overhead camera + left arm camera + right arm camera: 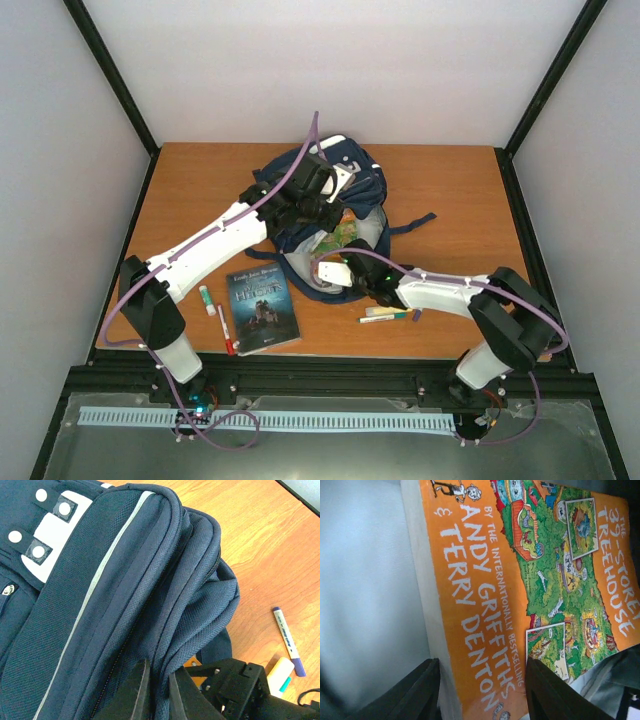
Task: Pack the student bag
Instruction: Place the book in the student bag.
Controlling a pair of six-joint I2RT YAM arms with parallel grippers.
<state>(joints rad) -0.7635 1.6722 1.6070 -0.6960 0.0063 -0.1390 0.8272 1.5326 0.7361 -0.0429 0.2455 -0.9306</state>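
The navy student bag [318,185] lies at the far middle of the table, its mouth open toward me. My left gripper [303,207] is shut on a fold of the bag's upper fabric by the zipper, seen close up in the left wrist view [159,692], and holds the opening up. An orange and green book, "The 39-Storey Treehouse" [530,580], lies inside the bag against the pale lining [365,580]; it also shows in the top view [346,231]. My right gripper [345,266] is at the bag's mouth, open, its fingers apart over the book's lower end [482,695].
A dark-covered book [262,310] lies on the table at front left, with a glue stick [206,298] and a red pen [226,330] beside it. A blue marker [288,640] and a highlighter [279,672] lie under my right arm, front right.
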